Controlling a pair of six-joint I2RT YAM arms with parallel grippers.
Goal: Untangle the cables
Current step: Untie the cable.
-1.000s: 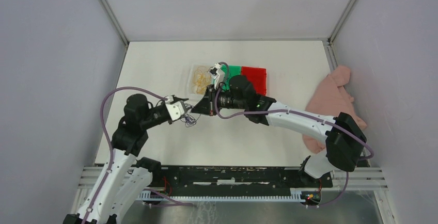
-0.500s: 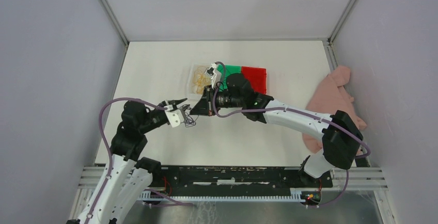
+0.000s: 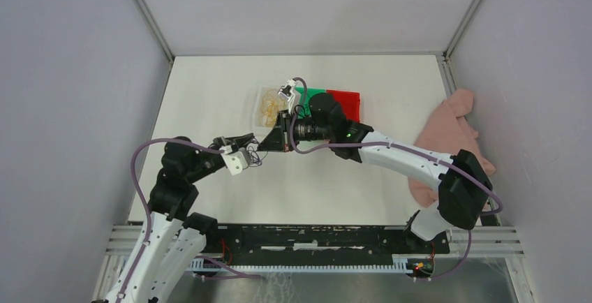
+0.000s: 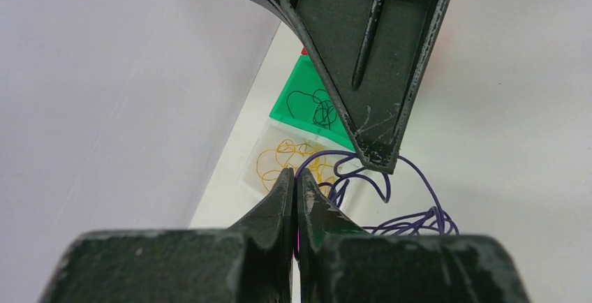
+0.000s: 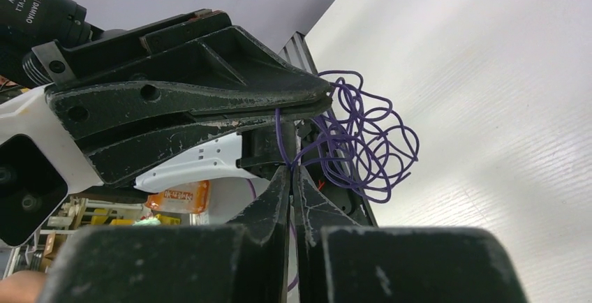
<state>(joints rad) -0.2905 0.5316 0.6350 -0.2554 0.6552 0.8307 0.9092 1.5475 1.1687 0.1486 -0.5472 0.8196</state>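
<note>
I find both pairs of jaws fully closed: the left gripper [image 4: 294, 174] and the right gripper [image 5: 291, 170] each pinch a strand of the purple cable [image 5: 363, 142]. Its tangle bunches just beside the two meeting tips, mid-table. The yellow cable [image 4: 283, 160] lies in the clear tray [image 4: 267, 135], and a dark cable [image 4: 322, 111] lies in the green tray [image 4: 287, 109].

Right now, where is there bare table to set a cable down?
Bare: the near middle of the table along the black rail, the gap between the red tray and the pink cloth, and the far left corner beside the clear tray. Crowded: where left gripper and right gripper pinch the purple cable, by the green tray.
</note>
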